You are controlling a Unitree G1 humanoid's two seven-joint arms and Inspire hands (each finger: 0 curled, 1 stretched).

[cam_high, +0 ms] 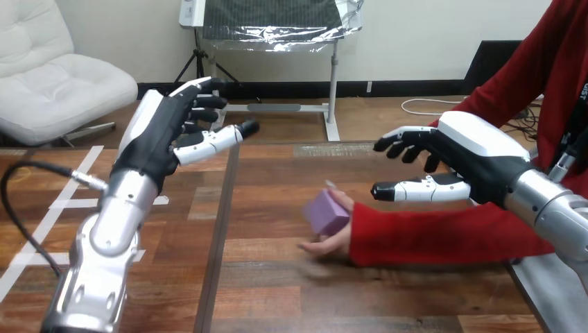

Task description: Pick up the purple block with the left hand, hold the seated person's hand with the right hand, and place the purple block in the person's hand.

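The purple block (324, 211) is sitting in the person's hand (334, 239), tilted with one corner up, near the middle of the table (263, 291). The person's hand is lying low over the wood, its fingers wrapping round the block from beneath and behind, and a fingertip is showing just above the block's upper edge. The red sleeve (430, 232) is stretching from that hand along the table toward the right side of the view.

The right hand (461, 163) is hovering just above the sleeve, close behind the person's wrist. Its fingers (402, 142) are bending loosely downward and standing a little apart from one another, while its thumb (409, 189) is pointing straight toward the view's left, right over the sleeve's upper edge. Nothing is being pinched between thumb and fingers, and neither is curling round the wrist. Whether the thumb is grazing the cloth I cannot tell.

The left hand (163, 128) is hanging in the air well apart from the block, up and to the left of it, showing its back to the camera. Its fingers (204, 104) are fanning out, only slightly bent, and its thumb (218, 137) is reaching toward the right. It is holding nothing and touching nothing. Its silver forearm (104, 236) is coming in from the lower left corner, and strips of white tape (48, 222) are lying on the table beneath that arm.
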